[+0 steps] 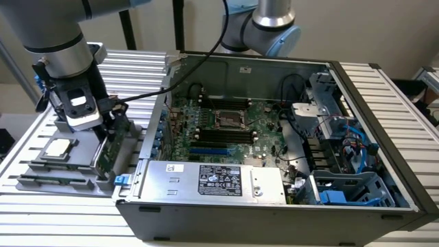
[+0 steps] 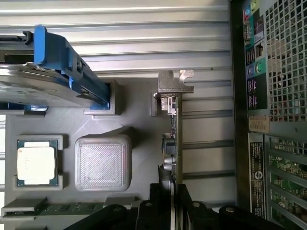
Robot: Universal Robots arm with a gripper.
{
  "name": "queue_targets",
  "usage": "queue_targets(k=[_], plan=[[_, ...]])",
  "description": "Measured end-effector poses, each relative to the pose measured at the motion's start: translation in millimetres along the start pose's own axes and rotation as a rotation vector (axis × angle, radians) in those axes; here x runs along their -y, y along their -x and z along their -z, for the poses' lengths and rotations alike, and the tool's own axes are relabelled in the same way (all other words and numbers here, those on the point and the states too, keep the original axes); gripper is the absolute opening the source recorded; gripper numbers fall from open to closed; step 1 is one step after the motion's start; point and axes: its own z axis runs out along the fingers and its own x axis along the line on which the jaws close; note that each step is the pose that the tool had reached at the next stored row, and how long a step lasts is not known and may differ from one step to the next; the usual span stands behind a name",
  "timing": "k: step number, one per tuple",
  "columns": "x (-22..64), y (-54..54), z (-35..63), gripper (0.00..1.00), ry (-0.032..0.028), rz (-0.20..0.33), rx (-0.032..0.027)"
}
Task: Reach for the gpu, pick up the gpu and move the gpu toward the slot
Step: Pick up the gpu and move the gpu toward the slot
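Wrist view: black gripper [image 2: 174, 192] clamped on thin edge-on gpu [image 2: 176, 139] w/ silver metal bracket [image 2: 173, 86].

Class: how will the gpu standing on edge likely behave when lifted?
Probably stiff: the gpu is a flat board with a metal bracket. Likely fragile, given exposed components. Thin and on edge, it may tip if released.

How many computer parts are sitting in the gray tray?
5: a blue-framed drive, a square chip beside it, two memory sticks along the tray's edge, the gpu nearest the case. The gripper may hide more.
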Motion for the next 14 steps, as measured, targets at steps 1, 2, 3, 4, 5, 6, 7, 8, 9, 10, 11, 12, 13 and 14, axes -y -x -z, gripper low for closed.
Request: queue_targets(k=[1, 2, 3, 4, 5, 6, 7, 8, 9, 10, 11, 12, 13, 14], plan=[[0.3, 0.5, 1.4, 0.26, 0.0019, 0.000, -0.0045], [0.6, 1.0, 3.1, 0.26, 0.0034, 0.000, -0.0090], [0.7, 1.7, 5.0, 0.26, 0.0046, 0.000, -0.0129], [0.9, 2.6, 7.4, 0.26, 0.0052, 0.000, -0.0167], [1.0, 3.6, 10.2, 0.26, 0.0056, 0.000, -0.0208], [1.1, 4.7, 13.1, 0.26, 0.0059, -0.001, -0.0248], [1.2, 5.7, 15.6, 0.26, 0.0061, -0.001, -0.0280], [1.4, 6.9, 18.9, 0.26, 0.0061, -0.001, -0.0323], [1.6, 8.1, 22.2, 0.26, 0.0059, -0.001, -0.0362], [1.8, 9.3, 25.8, 0.26, 0.0058, -0.001, -0.0399], [2.0, 10.8, 29.7, 0.26, 0.0057, -0.001, -0.0430], [2.2, 12.5, 34.0, 0.26, 0.0056, -0.001, -0.0457], [2.5, 14.5, 38.7, 0.26, 0.0054, -0.001, -0.0485], [2.6, 16.5, 43.2, 0.26, 0.0052, -0.001, -0.0510]])
